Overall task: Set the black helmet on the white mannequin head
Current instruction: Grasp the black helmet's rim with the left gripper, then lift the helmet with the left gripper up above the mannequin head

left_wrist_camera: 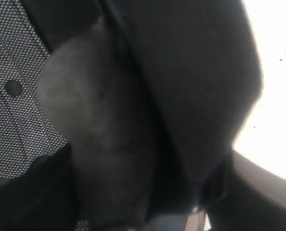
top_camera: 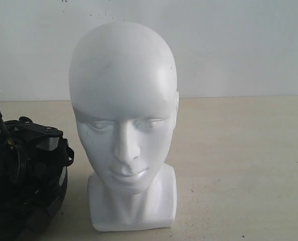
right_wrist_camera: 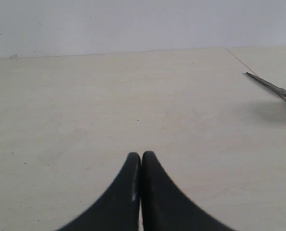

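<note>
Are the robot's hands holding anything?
The right gripper is shut on nothing. The left gripper is down at the black helmet, but whether it grips is hidden.

You see the white mannequin head (top_camera: 124, 125) upright in the middle of the exterior frame, on the table (top_camera: 239, 160), with the wall (top_camera: 239, 45) behind it. The black helmet (top_camera: 51, 208) lies at lower left, just beside its base. The right wrist view shows scissors (right_wrist_camera: 273, 87) on the table.
</note>
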`<state>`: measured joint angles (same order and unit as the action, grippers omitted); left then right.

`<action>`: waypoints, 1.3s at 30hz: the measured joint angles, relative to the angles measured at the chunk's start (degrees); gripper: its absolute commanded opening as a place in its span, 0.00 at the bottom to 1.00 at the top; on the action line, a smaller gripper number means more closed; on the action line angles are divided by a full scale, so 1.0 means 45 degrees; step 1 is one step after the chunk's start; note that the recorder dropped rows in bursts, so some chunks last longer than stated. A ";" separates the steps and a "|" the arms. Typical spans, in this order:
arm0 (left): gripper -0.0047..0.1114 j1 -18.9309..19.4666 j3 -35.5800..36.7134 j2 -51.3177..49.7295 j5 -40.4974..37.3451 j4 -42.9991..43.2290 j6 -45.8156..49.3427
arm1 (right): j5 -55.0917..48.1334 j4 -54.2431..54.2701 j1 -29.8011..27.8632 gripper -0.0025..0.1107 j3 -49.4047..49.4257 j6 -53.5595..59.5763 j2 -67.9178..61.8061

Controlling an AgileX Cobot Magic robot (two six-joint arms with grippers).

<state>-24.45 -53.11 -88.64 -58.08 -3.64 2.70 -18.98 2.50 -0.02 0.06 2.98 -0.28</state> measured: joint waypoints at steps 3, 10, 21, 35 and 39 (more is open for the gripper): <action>0.55 0.0000 0.0000 0.0000 0.0266 0.0000 0.0000 | 0.0000 0.0000 0.0000 0.02 0.0000 0.0000 0.0000; 0.55 0.0000 0.0000 -0.0544 0.0946 0.0002 -0.0053 | 0.0000 0.0000 0.0000 0.02 0.0000 0.0000 0.0000; 0.08 0.0009 0.0000 0.0367 0.0667 0.0943 -0.0474 | 0.0000 0.0000 0.0000 0.02 0.0000 0.0000 0.0000; 0.08 0.0000 -0.2727 1.0901 0.1517 -0.3853 -0.0496 | 0.0000 0.0000 0.0000 0.02 0.0000 0.0000 0.0000; 0.08 0.0000 -0.4894 1.0704 0.2252 -0.7861 0.2215 | 0.0000 0.0000 0.0000 0.02 0.0000 0.0000 0.0000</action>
<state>-24.45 -75.13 -40.48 -47.94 -39.01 12.67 -18.98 2.50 -0.02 0.06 2.98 -0.28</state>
